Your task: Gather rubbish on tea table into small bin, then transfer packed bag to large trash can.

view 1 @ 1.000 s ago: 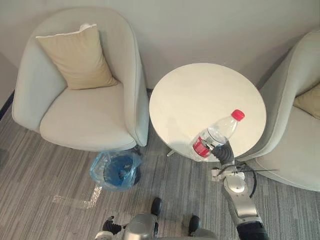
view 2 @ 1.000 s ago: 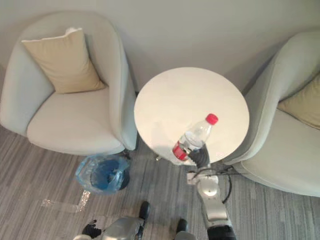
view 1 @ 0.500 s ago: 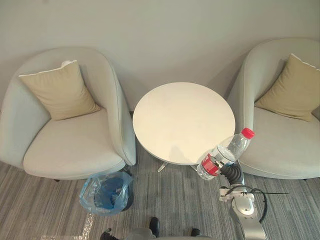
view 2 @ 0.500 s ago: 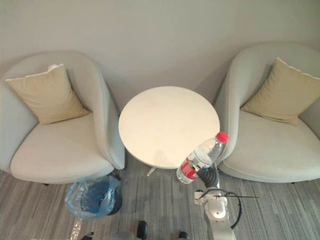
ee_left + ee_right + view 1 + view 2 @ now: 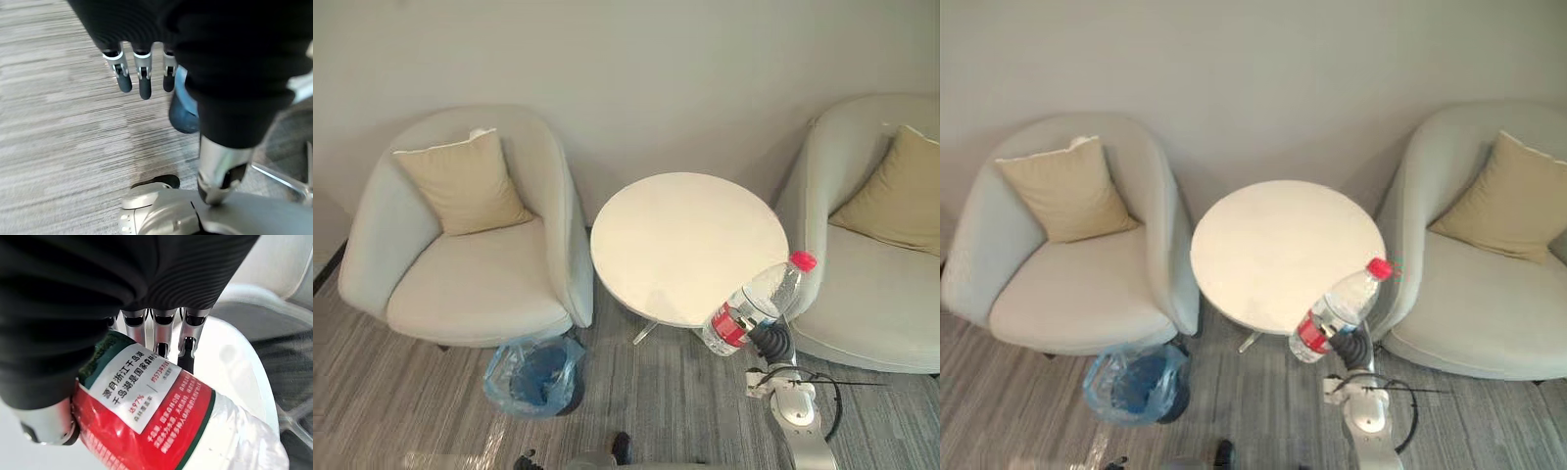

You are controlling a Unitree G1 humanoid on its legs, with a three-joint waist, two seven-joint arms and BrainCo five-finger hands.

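My right arm reaches forward from the lower right, with the right robot hand (image 5: 771, 342) raised in front of me. Its fingers (image 5: 188, 346) are curled round the lower part of a clear plastic bottle (image 5: 756, 305), over the red label (image 5: 146, 417), so the hand is gripping the bottle. The bottle is tilted, and its red cap (image 5: 802, 261) points up and away from the hand, towards the right.

Just beyond the hand is the near right edge of the round white table (image 5: 675, 235), and the bottle's body shows against that edge. To the right of the hand stands a pale armchair (image 5: 871, 304) with a tan cushion (image 5: 896, 196).

Well to the left of the hand, on the grey carpet (image 5: 411, 392), the small bin (image 5: 533, 372) with its blue bag sits by the front of the other armchair (image 5: 470, 284).

My left robot hand (image 5: 143, 83) hangs low over the carpet with its fingers straight and relaxed, holding nothing.
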